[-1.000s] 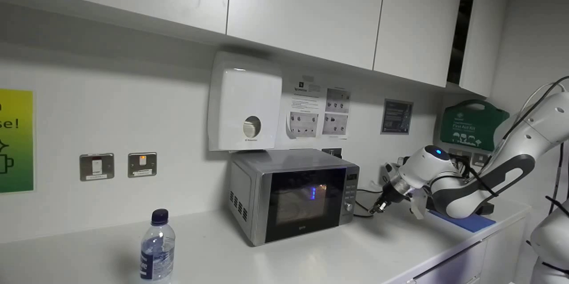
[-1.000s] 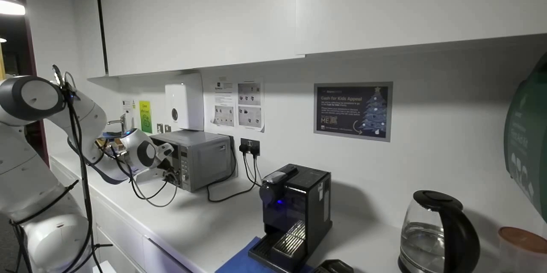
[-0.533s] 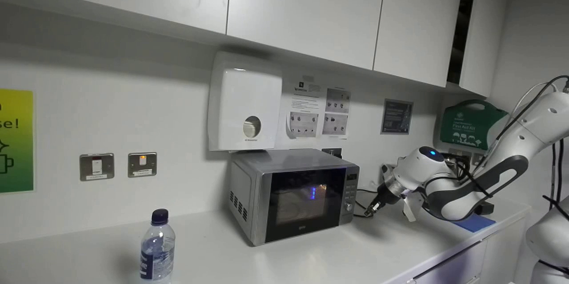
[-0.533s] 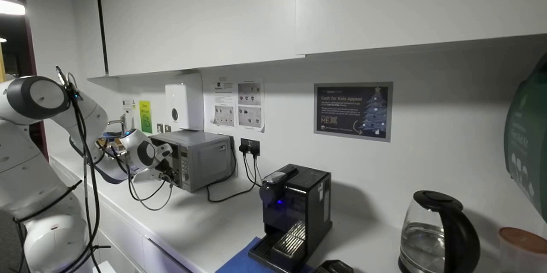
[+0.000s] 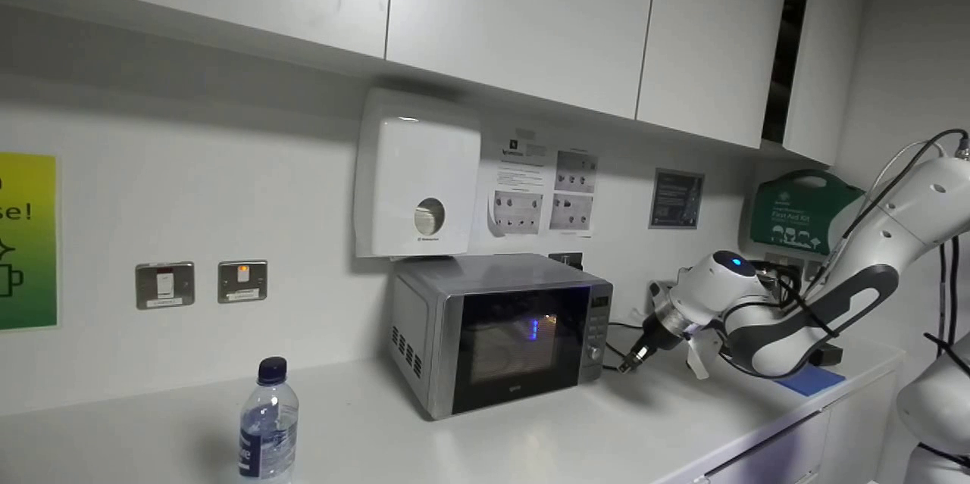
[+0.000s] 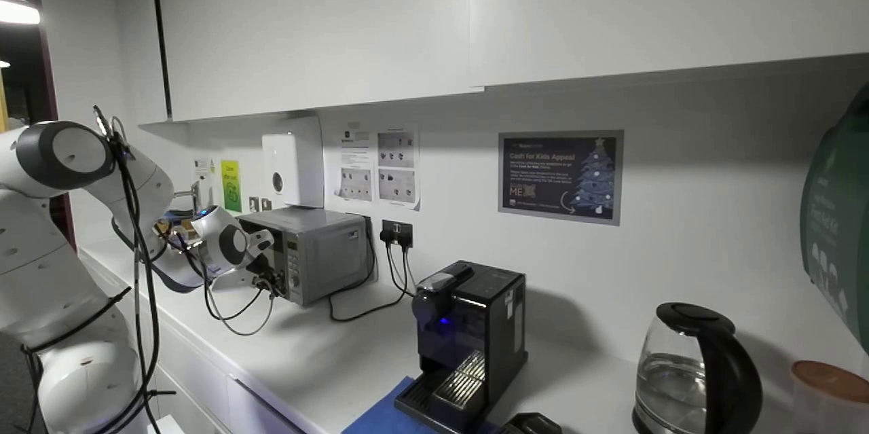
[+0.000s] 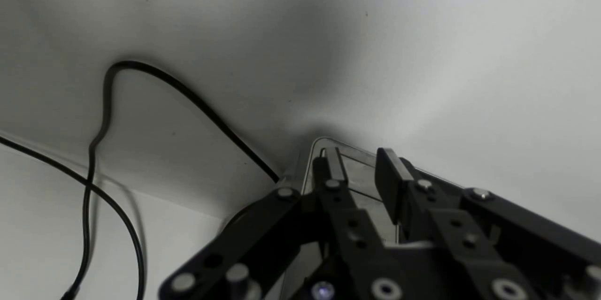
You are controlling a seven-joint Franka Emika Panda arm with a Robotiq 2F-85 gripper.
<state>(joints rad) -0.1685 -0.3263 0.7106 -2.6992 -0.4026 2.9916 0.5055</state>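
Note:
My gripper [image 5: 626, 366] is low over the white counter [image 5: 530, 442], just beside the control-panel end of the silver and black microwave [image 5: 523, 351]. In the wrist view the fingers [image 7: 360, 153] are parted by a modest gap with nothing between them. The lower corner of the microwave's front panel [image 7: 362, 175] shows behind and between the fingers. I cannot tell whether they touch it. The microwave door is shut. In an exterior view the gripper [image 6: 270, 280] is partly hidden among its cables in front of the microwave [image 6: 333, 254].
A black cable [image 7: 199, 103] lies on the counter by the microwave. A water bottle [image 5: 269, 431] stands at the near left. A coffee machine [image 6: 506, 325] on a blue mat [image 6: 380, 413], a glass kettle [image 6: 669, 380] and a lidded container [image 6: 831, 383] stand further along. Cupboards [image 5: 523, 22] hang above.
Over the last second the gripper has moved slightly down and towards the microwave, with the arm shifting along. It has barely moved in the last half second. The microwave has not moved.

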